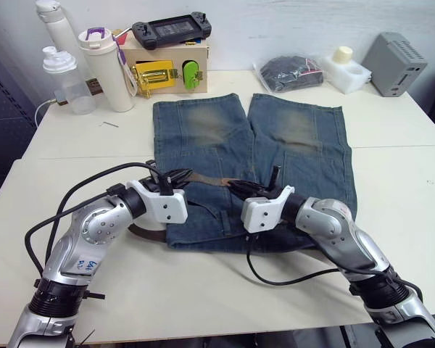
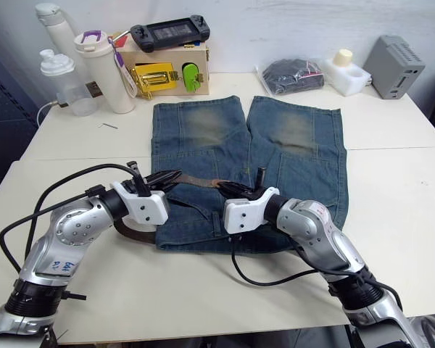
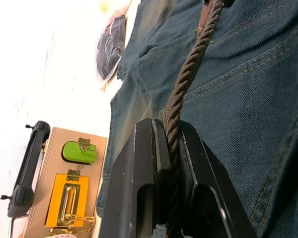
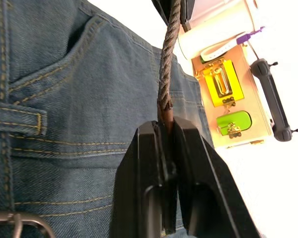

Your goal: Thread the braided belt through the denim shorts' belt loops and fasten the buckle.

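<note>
Both my grippers pinch one braided belt (image 3: 188,74): my left gripper (image 3: 169,144) and my right gripper (image 4: 166,131) each clamp it, stretched between them over one pair of denim shorts (image 1: 290,138) on the bench (image 1: 391,181). One buckle (image 4: 12,220) is cut off beside my right gripper.

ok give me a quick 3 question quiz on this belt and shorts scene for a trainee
1. True or false: both grippers are shut on the braided belt.
2. What lies under the belt span stretched between the left gripper and the right gripper?
3. Multiple choice: the denim shorts' legs point toward A) the robot, B) the far table edge.

Key: 1 true; 2 the denim shorts; 3 B.
</note>
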Action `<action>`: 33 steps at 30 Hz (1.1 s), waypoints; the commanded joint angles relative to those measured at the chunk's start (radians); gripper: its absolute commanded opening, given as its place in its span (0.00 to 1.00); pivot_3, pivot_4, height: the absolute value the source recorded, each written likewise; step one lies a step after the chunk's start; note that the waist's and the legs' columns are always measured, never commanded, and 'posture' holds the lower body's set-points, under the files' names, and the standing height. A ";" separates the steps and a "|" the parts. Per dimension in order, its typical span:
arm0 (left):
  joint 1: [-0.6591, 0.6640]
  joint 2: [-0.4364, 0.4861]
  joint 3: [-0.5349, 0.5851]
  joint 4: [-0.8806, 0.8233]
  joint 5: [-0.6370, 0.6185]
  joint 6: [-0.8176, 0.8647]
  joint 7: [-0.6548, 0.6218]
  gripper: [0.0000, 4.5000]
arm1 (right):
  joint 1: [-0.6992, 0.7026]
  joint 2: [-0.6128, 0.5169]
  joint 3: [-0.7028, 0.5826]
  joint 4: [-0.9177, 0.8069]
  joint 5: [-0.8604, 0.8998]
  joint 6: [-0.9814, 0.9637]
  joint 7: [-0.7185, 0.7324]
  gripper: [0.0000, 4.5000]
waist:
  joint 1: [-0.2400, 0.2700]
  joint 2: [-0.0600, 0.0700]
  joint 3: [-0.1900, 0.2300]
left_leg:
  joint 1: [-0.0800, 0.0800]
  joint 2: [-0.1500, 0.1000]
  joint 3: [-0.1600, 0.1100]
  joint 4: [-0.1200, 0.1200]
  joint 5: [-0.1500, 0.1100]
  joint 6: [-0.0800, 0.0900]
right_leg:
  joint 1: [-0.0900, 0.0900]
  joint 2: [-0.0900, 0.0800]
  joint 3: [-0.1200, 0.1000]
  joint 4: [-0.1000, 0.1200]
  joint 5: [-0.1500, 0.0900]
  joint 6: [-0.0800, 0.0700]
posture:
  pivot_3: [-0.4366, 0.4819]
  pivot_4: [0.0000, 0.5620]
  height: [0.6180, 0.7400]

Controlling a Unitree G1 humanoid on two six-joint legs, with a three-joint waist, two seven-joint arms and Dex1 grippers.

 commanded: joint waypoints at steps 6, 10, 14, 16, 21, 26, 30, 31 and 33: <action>0.048 0.039 0.045 -0.045 -0.153 -0.025 -0.052 0.38 | -0.002 0.021 -0.028 -0.012 0.002 0.005 -0.020 0.00 | -0.001 0.000 0.000 | 0.000 -0.001 0.000 0.000 0.000 0.000 | -0.003 -0.001 0.001 0.006 0.000 0.000 | 0.48 0.27 0.23; 0.101 0.067 0.127 -0.167 -0.335 0.106 -0.124 0.77 | 0.009 0.022 -0.024 -0.023 0.003 0.012 -0.015 0.00 | -0.002 0.000 0.000 | -0.002 0.000 0.003 0.001 -0.001 -0.002 | -0.008 -0.002 0.001 0.012 0.000 0.000 | 0.48 0.27 0.23; 0.130 0.068 0.224 -0.372 -0.671 0.427 -0.168 0.77 | 0.013 0.031 -0.024 -0.018 0.003 0.021 -0.019 0.00 | -0.004 0.000 0.000 | -0.004 0.000 0.003 0.001 -0.001 -0.002 | -0.011 -0.002 0.001 0.013 0.000 0.000 | 0.48 0.27 0.23; 0.159 0.065 0.248 -0.446 -0.827 0.583 -0.153 0.77 | 0.009 0.034 -0.024 -0.011 0.000 0.020 -0.021 0.00 | -0.004 0.000 0.000 | -0.003 0.001 0.003 0.001 -0.001 -0.002 | -0.010 -0.002 0.001 0.013 0.000 0.000 | 0.48 0.27 0.23; 0.366 -0.007 0.297 -0.491 -1.620 0.874 0.119 0.77 | -0.008 0.053 -0.008 0.006 -0.049 -0.007 -0.062 0.00 | -0.007 0.000 0.000 | -0.002 0.001 0.003 -0.001 -0.002 -0.003 | -0.011 0.001 0.004 0.014 0.000 0.000 | 0.48 0.27 0.23; 0.474 -0.124 0.222 -0.395 -2.109 0.841 0.578 0.77 | 0.009 0.053 0.004 0.013 -0.177 -0.074 -0.173 0.00 | 0.003 0.000 0.000 | -0.001 0.002 0.004 0.000 -0.003 -0.005 | -0.012 0.002 0.007 0.018 -0.001 -0.001 | 0.48 0.27 0.23; 0.422 -0.232 0.149 -0.363 -2.322 0.748 0.829 0.77 | 0.034 0.048 0.011 0.008 -0.230 -0.119 -0.219 0.00 | 0.022 -0.002 -0.001 | -0.001 0.000 0.006 0.006 -0.004 -0.005 | -0.014 0.002 0.015 0.027 -0.002 -0.003 | 0.48 0.27 0.23; 0.397 -0.254 0.140 -0.352 -2.345 0.730 0.868 0.77 | 0.038 0.048 0.014 0.009 -0.236 -0.125 -0.222 0.00 | 0.024 -0.002 -0.001 | -0.002 -0.002 0.009 0.010 -0.005 -0.004 | -0.016 0.002 0.021 0.032 -0.004 -0.008 | 0.48 0.27 0.23; 0.353 -0.283 0.133 -0.333 -2.367 0.706 0.921 0.77 | 0.043 0.046 0.015 0.012 -0.243 -0.136 -0.226 0.00 | 0.028 -0.003 -0.002 | -0.004 -0.002 0.012 0.021 -0.011 -0.004 | -0.018 0.002 0.024 0.043 -0.009 -0.014 | 0.48 0.27 0.23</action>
